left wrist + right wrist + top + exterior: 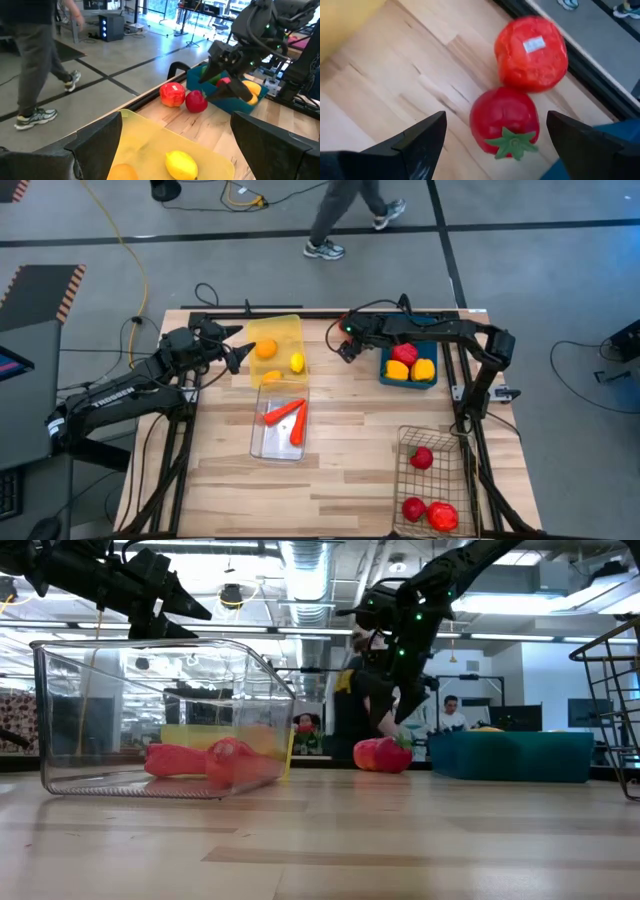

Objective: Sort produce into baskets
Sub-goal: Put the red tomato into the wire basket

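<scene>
The left arm bore white lettering reading TROSSEN; its left gripper hung with fingers spread, empty, beside the yellow bin holding an orange and a lemon. The right gripper, fingers apart, hovered over a red bell pepper and a red tomato; only the wrist views showed a white sticker, unreadable.
</scene>
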`<act>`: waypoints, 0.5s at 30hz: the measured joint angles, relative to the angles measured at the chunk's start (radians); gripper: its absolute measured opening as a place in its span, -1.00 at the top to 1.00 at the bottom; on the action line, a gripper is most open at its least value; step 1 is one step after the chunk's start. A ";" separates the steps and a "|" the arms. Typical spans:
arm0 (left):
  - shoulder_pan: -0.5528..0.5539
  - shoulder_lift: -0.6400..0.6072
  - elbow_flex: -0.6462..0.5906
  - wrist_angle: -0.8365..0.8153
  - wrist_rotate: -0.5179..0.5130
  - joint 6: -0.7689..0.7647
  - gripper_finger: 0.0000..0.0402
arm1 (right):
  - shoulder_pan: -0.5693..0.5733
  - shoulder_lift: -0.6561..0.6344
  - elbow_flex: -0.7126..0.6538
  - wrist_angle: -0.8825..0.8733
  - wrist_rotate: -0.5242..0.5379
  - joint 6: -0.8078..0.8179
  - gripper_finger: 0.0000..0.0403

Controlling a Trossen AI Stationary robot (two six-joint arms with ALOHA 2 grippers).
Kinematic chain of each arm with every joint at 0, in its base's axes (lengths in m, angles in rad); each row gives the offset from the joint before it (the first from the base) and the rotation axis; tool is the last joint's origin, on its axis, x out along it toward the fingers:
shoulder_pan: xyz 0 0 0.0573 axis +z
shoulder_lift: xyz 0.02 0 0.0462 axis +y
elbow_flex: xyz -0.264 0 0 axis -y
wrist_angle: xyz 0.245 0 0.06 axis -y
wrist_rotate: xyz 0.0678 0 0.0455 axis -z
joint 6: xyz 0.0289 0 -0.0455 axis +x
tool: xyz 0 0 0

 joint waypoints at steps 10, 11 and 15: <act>0.000 0.000 0.000 0.000 0.000 0.000 -0.79 | -0.016 0.025 0.002 -0.075 -0.003 -0.003 -0.85; 0.000 0.000 0.000 0.000 0.000 0.000 -0.79 | -0.017 0.026 0.002 -0.076 -0.004 -0.002 -0.85; 0.000 0.000 0.000 0.000 0.000 0.000 -0.79 | -0.024 0.038 0.003 -0.064 -0.003 -0.002 -0.85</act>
